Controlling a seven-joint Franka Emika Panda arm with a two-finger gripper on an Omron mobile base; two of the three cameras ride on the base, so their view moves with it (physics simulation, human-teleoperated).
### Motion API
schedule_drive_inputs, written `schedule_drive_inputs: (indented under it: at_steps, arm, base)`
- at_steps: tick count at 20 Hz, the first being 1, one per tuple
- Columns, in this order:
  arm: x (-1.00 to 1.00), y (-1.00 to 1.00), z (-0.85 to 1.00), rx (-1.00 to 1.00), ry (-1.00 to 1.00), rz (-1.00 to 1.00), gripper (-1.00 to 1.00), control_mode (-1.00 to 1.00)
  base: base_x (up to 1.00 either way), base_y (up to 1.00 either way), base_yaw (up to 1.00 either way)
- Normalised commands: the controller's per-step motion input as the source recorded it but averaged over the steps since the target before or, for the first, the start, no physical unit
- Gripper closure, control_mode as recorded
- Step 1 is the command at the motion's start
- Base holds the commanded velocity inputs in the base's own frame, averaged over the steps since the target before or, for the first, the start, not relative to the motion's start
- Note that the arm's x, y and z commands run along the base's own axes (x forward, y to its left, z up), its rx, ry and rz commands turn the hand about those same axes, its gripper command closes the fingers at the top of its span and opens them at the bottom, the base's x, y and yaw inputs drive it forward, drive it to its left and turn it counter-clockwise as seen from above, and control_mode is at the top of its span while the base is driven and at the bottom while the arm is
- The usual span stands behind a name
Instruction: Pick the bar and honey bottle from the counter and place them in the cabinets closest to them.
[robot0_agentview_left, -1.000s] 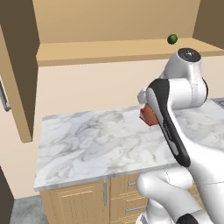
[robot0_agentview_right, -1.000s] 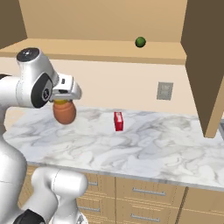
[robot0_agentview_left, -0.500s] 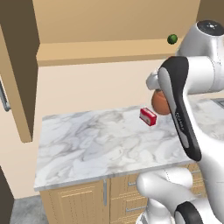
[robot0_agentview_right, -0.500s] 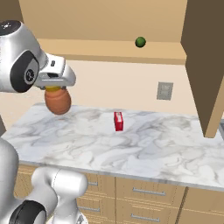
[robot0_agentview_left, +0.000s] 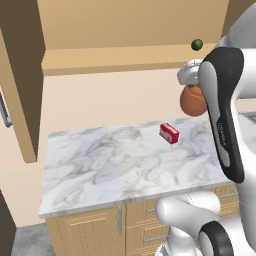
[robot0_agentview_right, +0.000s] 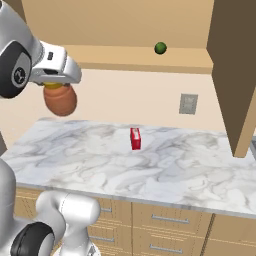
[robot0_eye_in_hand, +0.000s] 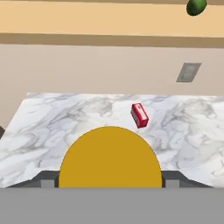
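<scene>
Above the counter (robot0_agentview_right: 165, 172), gripper (robot0_agentview_right: 54, 86) apparently clasps honey bottle (robot0_agentview_right: 60, 100).

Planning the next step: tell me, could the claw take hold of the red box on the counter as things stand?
Probably not yet. The claw is shut on the honey bottle, held above the counter, so its jaws are occupied. Around the red box the marble looks bare.

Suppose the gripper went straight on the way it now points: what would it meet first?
Holding the honey bottle, the gripper points down, so probably the bare marble counter; the exact spot is unclear.
</scene>
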Motion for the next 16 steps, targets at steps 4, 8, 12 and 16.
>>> schedule_drive_inputs:
  at_steps: [4,8,12,16]
  arm:
    - [-0.16,-0.03,0.43,0.04,-0.11,-0.01,1.00,-1.00]
    - [0.00,0.00,0.01,0.00,-0.01,0.00,1.00,-1.00]
    - [0.00,0.00,0.22,0.01,-0.02,0.00,1.00,-1.00]
    - [0.00,0.00,0.54,0.01,-0.08,0.00,1.00,-1.00]
  base:
    - [0.00,0.00,0.00]
    - [0.00,0.00,0.00]
    - [0.00,0.00,0.00]
    - [0.00,0.00,0.00]
